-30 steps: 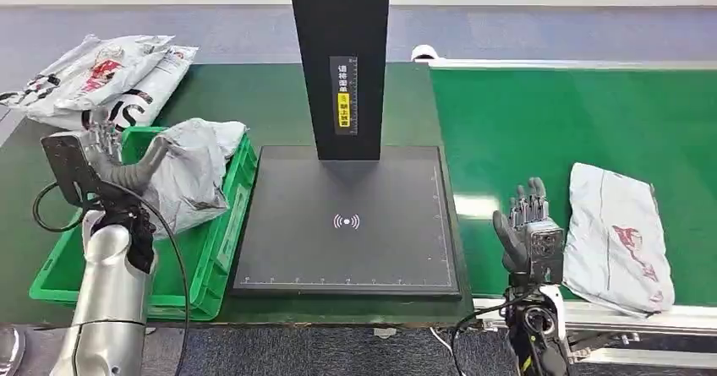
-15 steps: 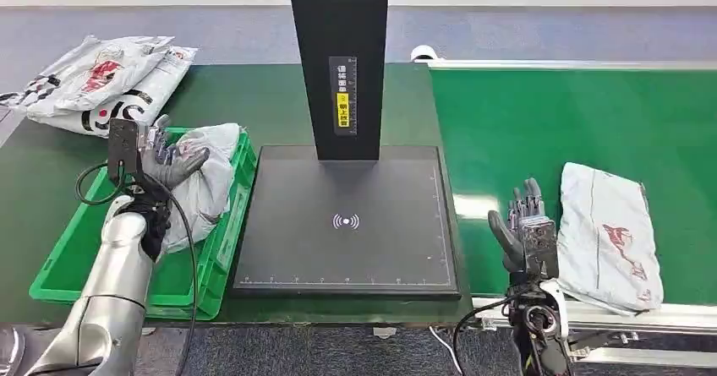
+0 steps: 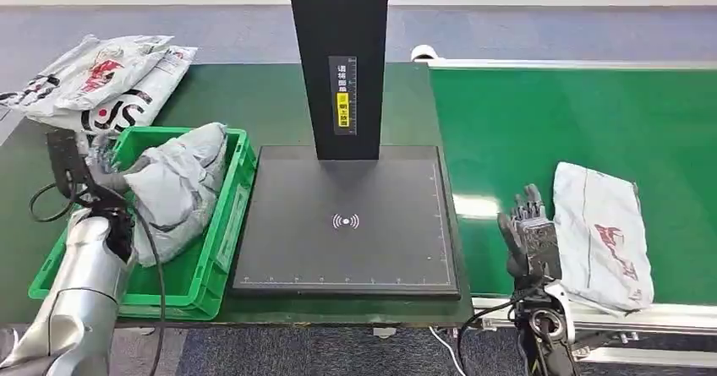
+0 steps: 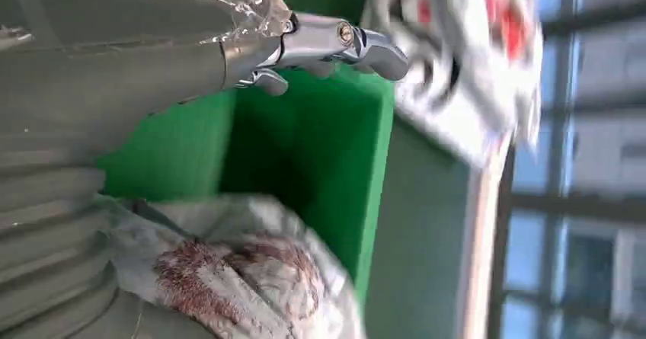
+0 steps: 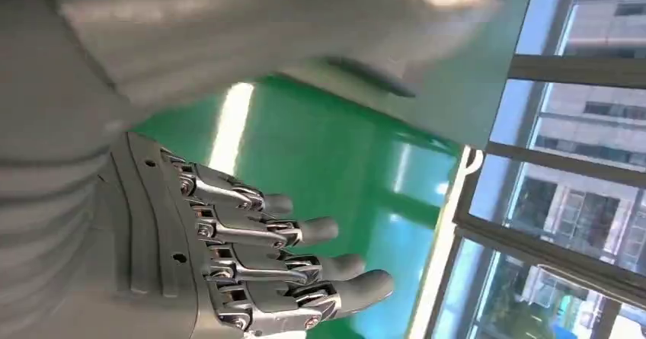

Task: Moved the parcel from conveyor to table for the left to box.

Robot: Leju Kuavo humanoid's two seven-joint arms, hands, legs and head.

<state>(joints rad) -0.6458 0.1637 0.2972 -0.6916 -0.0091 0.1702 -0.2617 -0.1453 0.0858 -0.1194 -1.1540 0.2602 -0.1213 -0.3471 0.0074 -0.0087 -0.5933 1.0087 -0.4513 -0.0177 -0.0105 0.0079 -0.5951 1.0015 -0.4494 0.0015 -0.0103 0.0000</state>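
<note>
Grey parcel, crumpled with a red print, sits in the green bin at nine o'clock, left hand open by it. Second parcel lies flat on the conveyor at three o'clock; right hand beside it, fingers spread, holding nothing.

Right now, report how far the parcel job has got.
Done: one grey parcel lies in the green crate, the left hand open by it. In hand: nothing; the right hand is open beside the conveyor parcel. Left: move it onto the table.
</note>
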